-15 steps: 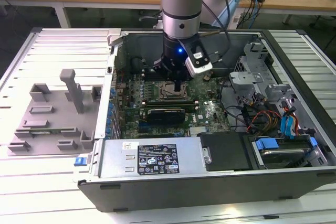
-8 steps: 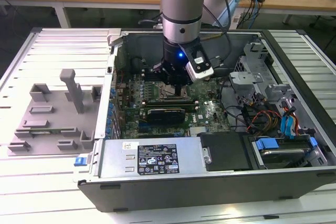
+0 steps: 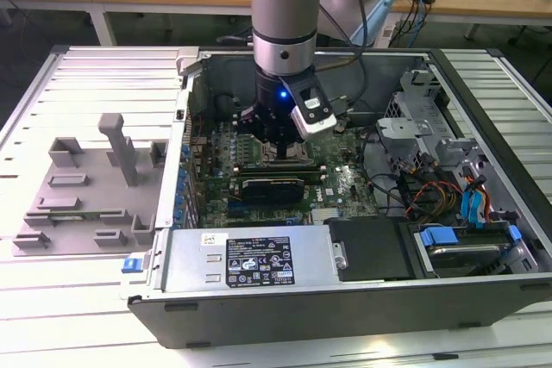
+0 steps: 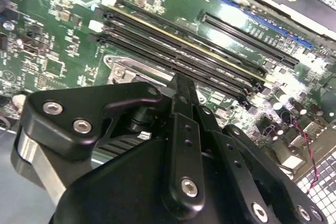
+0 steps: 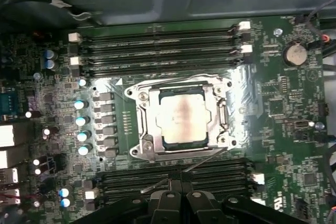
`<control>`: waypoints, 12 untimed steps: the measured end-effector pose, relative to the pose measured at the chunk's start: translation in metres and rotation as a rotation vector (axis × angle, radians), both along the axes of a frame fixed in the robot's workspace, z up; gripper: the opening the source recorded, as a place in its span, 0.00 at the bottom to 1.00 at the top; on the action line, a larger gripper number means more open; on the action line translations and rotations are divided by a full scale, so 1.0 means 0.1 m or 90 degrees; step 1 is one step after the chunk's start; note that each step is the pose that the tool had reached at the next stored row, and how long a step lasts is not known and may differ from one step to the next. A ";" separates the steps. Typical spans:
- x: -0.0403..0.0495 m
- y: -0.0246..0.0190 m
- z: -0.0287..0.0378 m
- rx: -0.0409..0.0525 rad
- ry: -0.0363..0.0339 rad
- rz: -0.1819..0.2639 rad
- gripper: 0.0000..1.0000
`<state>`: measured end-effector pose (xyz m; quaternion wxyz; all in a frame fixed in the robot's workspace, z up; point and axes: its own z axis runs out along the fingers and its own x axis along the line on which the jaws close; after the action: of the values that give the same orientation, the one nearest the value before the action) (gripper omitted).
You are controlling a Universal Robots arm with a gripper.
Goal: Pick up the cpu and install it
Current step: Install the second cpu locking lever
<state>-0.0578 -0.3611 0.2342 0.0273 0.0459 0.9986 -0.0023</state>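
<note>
The cpu (image 5: 181, 116), a flat square chip with a silvery top, lies flat inside the metal socket frame (image 5: 143, 129) on the green motherboard (image 5: 294, 129) in the first wrist view. My gripper (image 5: 181, 182) is just off the socket's edge, over the memory slots, apart from the chip. Its two black fingers (image 5: 173, 195) stand side by side, shut with nothing between them. In the exterior view the gripper (image 3: 278, 151) reaches down into the open computer case (image 3: 483, 66), low over the board. The second wrist view has the fingers (image 4: 181, 108) close above the board.
Rows of memory slots (image 5: 157, 51) flank the socket on both sides. A thin socket lever (image 5: 202, 162) sticks out near the fingers. A power supply (image 3: 250, 258), drive bays and cables (image 3: 431, 191) crowd the case. A grey fixture plate (image 3: 86, 187) lies at the exterior view's left.
</note>
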 end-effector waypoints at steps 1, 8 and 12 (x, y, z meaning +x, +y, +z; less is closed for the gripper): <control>-0.028 0.001 -0.016 0.0000 0.0000 0.000 0.11; -0.209 0.002 -0.176 -0.0001 0.0001 0.000 0.11; -0.214 0.002 -0.182 0.0000 0.0001 0.000 0.11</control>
<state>-0.0792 -0.3609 0.2160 0.0272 0.0459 0.9986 -0.0023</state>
